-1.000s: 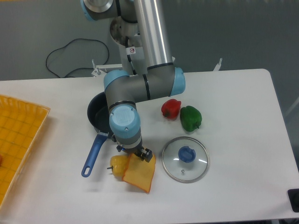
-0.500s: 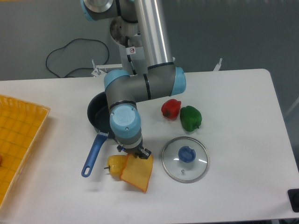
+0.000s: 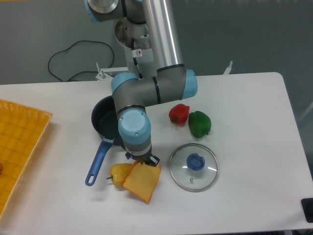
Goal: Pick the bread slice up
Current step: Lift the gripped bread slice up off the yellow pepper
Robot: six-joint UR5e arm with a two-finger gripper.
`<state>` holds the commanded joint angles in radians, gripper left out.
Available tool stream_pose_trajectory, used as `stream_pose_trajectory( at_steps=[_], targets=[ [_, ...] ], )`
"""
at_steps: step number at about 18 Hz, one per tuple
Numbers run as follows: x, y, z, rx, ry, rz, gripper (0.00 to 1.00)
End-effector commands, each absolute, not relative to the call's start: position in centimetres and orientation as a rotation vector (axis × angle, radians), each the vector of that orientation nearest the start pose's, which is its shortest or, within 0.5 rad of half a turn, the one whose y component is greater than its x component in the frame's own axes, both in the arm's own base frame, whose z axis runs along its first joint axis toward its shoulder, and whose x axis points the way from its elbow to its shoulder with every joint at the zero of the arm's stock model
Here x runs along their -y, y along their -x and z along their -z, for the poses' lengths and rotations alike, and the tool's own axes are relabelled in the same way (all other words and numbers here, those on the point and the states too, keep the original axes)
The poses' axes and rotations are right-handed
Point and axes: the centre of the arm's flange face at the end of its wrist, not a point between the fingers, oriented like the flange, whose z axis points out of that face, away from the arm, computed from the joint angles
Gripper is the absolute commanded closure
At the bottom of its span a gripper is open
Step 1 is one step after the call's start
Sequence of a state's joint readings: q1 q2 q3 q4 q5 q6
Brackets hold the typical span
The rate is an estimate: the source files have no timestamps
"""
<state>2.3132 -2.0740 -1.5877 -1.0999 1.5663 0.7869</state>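
Observation:
The bread slice (image 3: pixel 142 182) is a flat yellow-orange slice with a darker crust edge. It hangs tilted from my gripper (image 3: pixel 145 162), its lower end near the white table (image 3: pixel 244 107) front. My gripper is shut on the slice's top edge, and the fingers are mostly hidden under the blue wrist. A small yellow pepper (image 3: pixel 119 172) lies just left of the slice, touching or partly behind it.
A dark pan with a blue handle (image 3: pixel 99 159) sits left of my arm. A glass lid with a blue knob (image 3: pixel 194 167) lies to the right. A red pepper (image 3: pixel 178 113) and a green pepper (image 3: pixel 199 123) lie behind it. A yellow tray (image 3: pixel 19 142) is at the left edge.
The bread slice, held in my gripper, has swung a little left and lower, tilting more. The yellow pepper has shifted slightly left.

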Motion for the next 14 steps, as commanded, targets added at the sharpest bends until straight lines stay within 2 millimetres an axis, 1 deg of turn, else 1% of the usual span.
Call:
stream_pose_trajectory(
  at_steps=[2,4,6,8,10,11,13,14],
  targets=[
    [-56.2,34.3,-25.0,-0.047,3.149,0.08,1.0],
    [-55.9,35.0,-25.6,-0.029,3.16,0.121,1.0],
    [-56.0,35.1,-26.1,-0.051,3.159,0.122,1.0],
    [-55.4,35.3,-28.0,-0.111,3.14,0.094,1.0],
    [-54.3,35.8,-30.3,-0.2,3.131,0.09,1.0],
    [-53.8,35.7,-31.3,-0.232,3.13,0.096,1.0],
    [-52.9,36.1,-32.1,-0.249,3.138,0.116,1.0],
    [-52.7,36.1,-32.9,-0.249,3.136,0.109,1.0]
  ],
)
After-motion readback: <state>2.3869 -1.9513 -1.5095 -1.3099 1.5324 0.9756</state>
